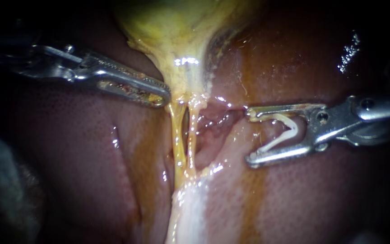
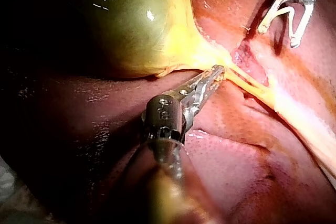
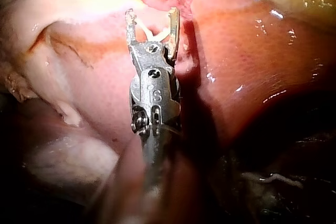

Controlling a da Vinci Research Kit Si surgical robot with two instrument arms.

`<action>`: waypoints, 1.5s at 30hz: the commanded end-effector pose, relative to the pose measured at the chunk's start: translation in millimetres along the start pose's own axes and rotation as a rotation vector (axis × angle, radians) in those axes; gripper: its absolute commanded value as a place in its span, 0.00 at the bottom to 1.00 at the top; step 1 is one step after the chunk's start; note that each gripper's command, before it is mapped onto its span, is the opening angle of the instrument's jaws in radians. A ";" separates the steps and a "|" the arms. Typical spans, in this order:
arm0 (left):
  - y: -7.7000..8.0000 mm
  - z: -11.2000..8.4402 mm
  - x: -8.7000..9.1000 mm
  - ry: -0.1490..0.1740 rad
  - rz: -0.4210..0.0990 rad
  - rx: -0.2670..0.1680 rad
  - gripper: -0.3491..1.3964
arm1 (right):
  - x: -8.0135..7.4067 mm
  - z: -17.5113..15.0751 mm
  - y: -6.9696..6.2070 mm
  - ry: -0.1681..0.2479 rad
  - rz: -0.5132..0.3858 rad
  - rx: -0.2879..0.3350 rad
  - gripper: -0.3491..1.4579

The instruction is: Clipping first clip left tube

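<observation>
Two thin yellow tubes run down from the gallbladder (image 1: 181,27) neck: the left tube (image 1: 177,144) and, close beside it, the right tube (image 1: 192,135). My left instrument (image 1: 162,96) is shut on the yellow tissue at the neck, just above and left of the tubes; the left wrist view shows its jaws (image 2: 218,72) pinching that tissue below the green gallbladder (image 2: 136,24). My right instrument (image 1: 249,136) stands right of the tubes and apart from them, its jaws wide and holding an open white clip (image 1: 285,131). The right wrist view shows the clip (image 3: 152,35) seated between those jaws (image 3: 151,15).
Reddish-brown liver (image 1: 68,158) lies on both sides of the tubes, with a raw pink hollow (image 1: 213,119) between the tubes and my right instrument. Pale whitish tissue (image 1: 190,208) continues below the tubes. My right instrument (image 2: 278,35) also shows in the left wrist view.
</observation>
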 end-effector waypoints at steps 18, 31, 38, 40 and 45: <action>2.3 -6.2 2.0 0.012 -0.014 0.008 0.00 | 1.3 2.0 -1.1 -0.003 -0.002 0.020 0.47; 2.3 -6.1 2.0 0.012 -0.014 0.008 0.00 | 2.9 10.0 -1.5 -0.023 0.143 0.062 0.47; 2.4 -6.0 2.1 0.013 -0.015 0.009 0.00 | 0.5 13.1 -1.5 -0.036 0.164 0.083 0.47; 2.4 -6.0 2.1 0.013 -0.015 0.009 0.00 | -0.2 13.7 -1.3 -0.040 0.172 0.089 0.47; 2.4 -6.0 2.1 0.013 -0.015 0.009 0.00 | -2.3 14.8 -0.8 -0.046 0.186 0.098 0.47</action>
